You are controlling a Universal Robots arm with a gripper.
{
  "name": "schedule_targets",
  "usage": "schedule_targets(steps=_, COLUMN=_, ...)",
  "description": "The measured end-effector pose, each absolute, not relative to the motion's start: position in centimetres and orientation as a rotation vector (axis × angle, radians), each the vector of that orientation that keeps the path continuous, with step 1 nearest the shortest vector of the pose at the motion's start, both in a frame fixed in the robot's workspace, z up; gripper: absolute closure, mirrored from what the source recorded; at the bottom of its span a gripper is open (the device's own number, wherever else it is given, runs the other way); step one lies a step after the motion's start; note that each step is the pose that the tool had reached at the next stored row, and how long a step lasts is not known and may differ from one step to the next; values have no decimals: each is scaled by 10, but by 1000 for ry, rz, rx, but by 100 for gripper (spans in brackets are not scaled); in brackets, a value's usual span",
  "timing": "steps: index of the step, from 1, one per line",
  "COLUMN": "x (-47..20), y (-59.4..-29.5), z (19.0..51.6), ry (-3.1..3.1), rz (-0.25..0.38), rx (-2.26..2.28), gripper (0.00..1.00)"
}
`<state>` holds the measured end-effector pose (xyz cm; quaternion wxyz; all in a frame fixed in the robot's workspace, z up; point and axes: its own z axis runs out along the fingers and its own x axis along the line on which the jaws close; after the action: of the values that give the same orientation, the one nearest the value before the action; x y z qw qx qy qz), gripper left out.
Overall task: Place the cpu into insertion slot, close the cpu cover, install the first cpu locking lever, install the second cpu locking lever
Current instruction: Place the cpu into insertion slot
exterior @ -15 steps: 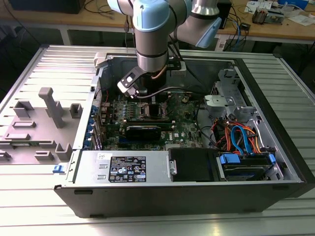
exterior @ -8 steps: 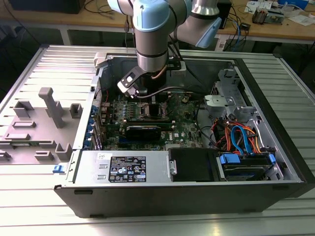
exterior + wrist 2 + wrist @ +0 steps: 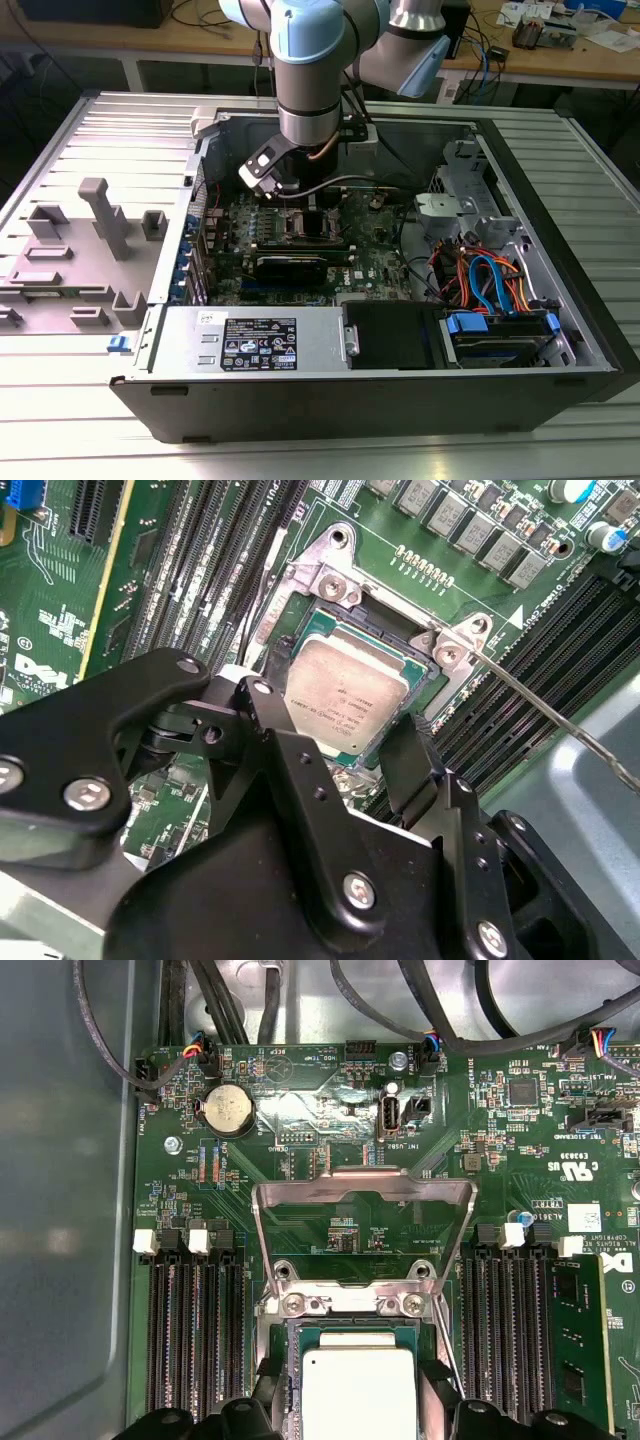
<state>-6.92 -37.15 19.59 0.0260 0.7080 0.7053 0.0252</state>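
Black and angular, the end effector (image 3: pixel 340 730) hangs low over the socket (image 3: pixel 348 1322), its two matte fingers (image 3: pixel 285 745) spread to either side of the chip (image 3: pixel 358 1390). We see the chip lying flat inside the socket, a square plate of dull silver-grey metal with faint print. In the first wrist view a dark strip of socket shows between the chip and one finger; whether the other finger touches the chip we cannot tell. The cover (image 3: pixel 360 1188), a thin frame of bright bare metal with a wide window, stands tipped up off the socket, hinged at two round-headed screws (image 3: pixel 292 1303). One thin wire lever (image 3: pixel 540 705) runs slantwise out from a corner of the socket.

The green circuit board (image 3: pixel 330 1150) is glossy, speckled with tiny parts and white lettering. On it we count one round coin battery (image 3: pixel 228 1110) and four white latch tabs (image 3: pixel 145 1242), two on each side of the socket, at the ends of long black memory slots (image 3: pixel 200 1340). In the exterior view the pale blue and grey robot arm (image 3: pixel 310 60) reaches into an open dark-grey computer case (image 3: pixel 300 410) lying on a ribbed metal counter (image 3: pixel 120 130). One silver power supply box (image 3: pixel 250 345) carries a black and white label, and blue and orange cables (image 3: pixel 490 280) coil toward the exterior view's right.
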Motion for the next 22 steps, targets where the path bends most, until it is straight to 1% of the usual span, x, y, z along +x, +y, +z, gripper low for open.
schedule_targets(steps=4, x=-69, y=-371, z=196, ry=2180, rz=79, rx=2188, gripper=37)
schedule_targets(steps=5, x=-69, y=-371, z=196, ry=2180, rz=78, rx=2188, gripper=31)
schedule_targets(steps=22, x=-69, y=-371, z=202, ry=2177, rz=71, rx=2185, gripper=31)
